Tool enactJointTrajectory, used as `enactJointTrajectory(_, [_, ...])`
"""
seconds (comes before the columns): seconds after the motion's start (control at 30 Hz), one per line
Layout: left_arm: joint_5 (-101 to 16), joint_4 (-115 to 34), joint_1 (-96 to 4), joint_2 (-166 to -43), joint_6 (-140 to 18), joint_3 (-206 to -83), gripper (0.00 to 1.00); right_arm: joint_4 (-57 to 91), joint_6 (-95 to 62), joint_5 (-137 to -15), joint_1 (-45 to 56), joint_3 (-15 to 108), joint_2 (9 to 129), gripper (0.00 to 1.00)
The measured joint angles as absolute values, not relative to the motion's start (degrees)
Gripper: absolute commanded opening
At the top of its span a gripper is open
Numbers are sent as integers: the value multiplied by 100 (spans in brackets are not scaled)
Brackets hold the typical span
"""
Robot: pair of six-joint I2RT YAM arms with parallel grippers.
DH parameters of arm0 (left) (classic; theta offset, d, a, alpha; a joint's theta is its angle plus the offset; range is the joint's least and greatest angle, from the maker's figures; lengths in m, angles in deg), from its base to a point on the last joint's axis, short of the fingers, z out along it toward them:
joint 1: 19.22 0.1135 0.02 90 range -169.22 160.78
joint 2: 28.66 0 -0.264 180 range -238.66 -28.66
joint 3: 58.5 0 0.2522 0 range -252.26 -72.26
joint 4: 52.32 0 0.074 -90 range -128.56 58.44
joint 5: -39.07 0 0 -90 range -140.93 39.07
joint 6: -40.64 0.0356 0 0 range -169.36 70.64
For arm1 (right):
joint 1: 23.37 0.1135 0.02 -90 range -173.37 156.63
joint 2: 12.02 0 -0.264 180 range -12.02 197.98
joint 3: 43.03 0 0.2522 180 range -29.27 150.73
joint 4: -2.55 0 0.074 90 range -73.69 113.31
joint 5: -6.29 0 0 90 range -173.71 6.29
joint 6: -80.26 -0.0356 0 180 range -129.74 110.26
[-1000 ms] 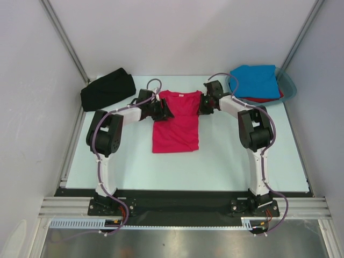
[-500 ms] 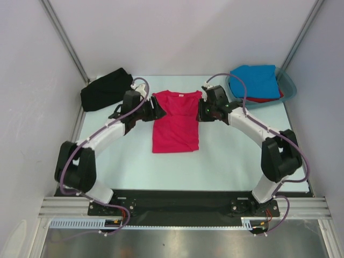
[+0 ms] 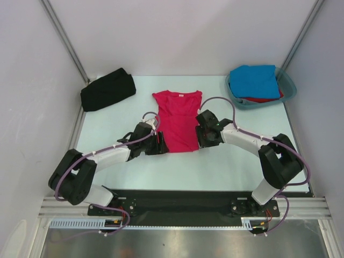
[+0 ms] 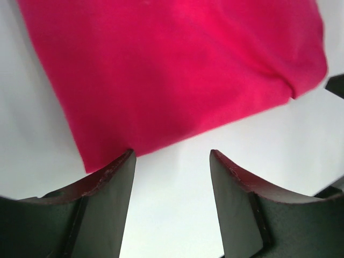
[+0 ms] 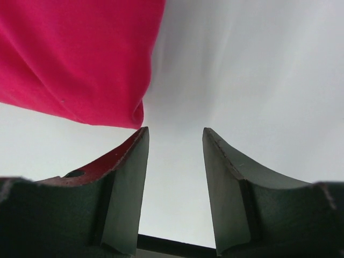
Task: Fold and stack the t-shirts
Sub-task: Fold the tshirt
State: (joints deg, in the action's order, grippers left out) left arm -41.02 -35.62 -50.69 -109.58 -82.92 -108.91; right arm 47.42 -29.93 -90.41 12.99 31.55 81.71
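Both arms had dropped from the shirt's shoulders to its bottom hem, the left gripper [image 4: 172,155] and right gripper [image 5: 174,130] at either corner, jaws parted and empty. The soft crimson-pink t-shirt [image 3: 179,118] lay flat, a smooth narrow oblong on the pale table [image 3: 242,161]. A bundled black t-shirt [image 3: 107,90] sat far left, and a blue t-shirt [image 3: 255,80] filled the teal plastic tub [image 3: 288,88] far right.

**Four shirts, one tub, two arms**

Four t-shirts in all: one crimson-pink t-shirt [image 3: 179,121], one black t-shirt [image 3: 107,89], one bright blue t-shirt [image 3: 255,79], one red t-shirt [image 3: 263,99] with only an edge showing. One translucent teal tub [image 3: 288,88]. One table [image 3: 242,166]. Two arms, left arm [image 3: 107,156] and right arm [image 3: 247,141], one gripper apiece: left gripper [image 3: 160,144], right gripper [image 3: 201,137]. Two fingers per gripper, four altogether.
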Motion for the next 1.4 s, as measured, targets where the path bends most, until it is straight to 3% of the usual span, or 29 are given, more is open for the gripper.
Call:
enactJointTrajectory(0.83, [-4620,-3934,-5073,-11426,-8386,-10956,63,4379,-3161,-8772,1505,3196,8315,49])
enactJointTrajectory(0.97, [-4624,-3929,-5073,-11431,-8384,-10967,63,4217,-3172,-8695,1520,3196,8551,35])
enactJointTrajectory(1.1, [-4626,-3929,-5073,-11461,-8382,-10995,63,4038,-3163,-8603,1520,3196,8702,13])
enactJointTrajectory(1.2, [-4629,-3929,-5073,-11472,-8377,-11002,63,3990,-3150,-8584,1520,3196,8731,1])
enactJointTrajectory(1.4, [-4637,-3927,-5073,-11505,-8336,-11033,63,4102,-3065,-8916,1520,3198,8715,0])
